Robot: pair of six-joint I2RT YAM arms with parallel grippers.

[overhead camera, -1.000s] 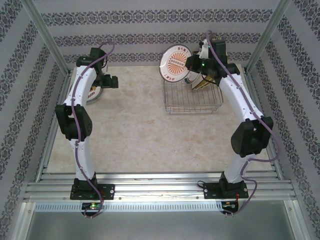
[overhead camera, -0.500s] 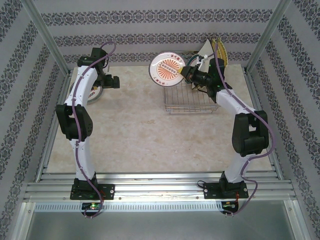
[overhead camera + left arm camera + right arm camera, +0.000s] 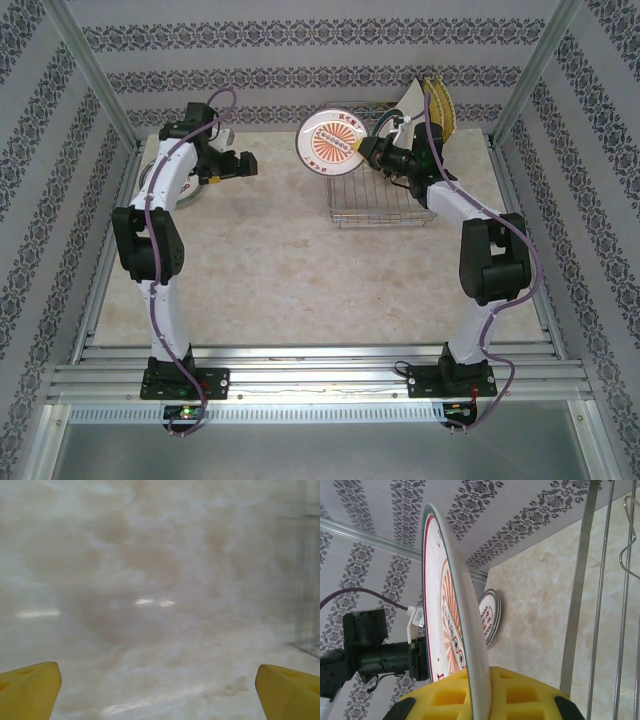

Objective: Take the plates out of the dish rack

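My right gripper (image 3: 368,150) is shut on the rim of a round white plate (image 3: 333,142) with an orange sunburst pattern and a green band, held on edge above the left end of the dish rack (image 3: 385,200). In the right wrist view the plate (image 3: 451,615) stands edge-on between the yellow pads (image 3: 530,695). A white square plate (image 3: 411,99) and yellow woven plates (image 3: 437,105) stand at the rack's back. A stack of round plates (image 3: 158,182) lies at the far left, seen again as the stack (image 3: 490,614). My left gripper (image 3: 245,165) is open, its fingertips (image 3: 30,690) wide apart over bare table.
The rack's wires (image 3: 600,605) run along the right of the right wrist view. The left arm's wrist (image 3: 370,650) sits beyond the held plate. Bare marble tabletop (image 3: 270,250) lies between the arms. Patterned walls and metal posts close in the back and sides.
The right gripper has lowered the round plate and carried it slightly left. The left gripper has moved right, away from the plate stack.
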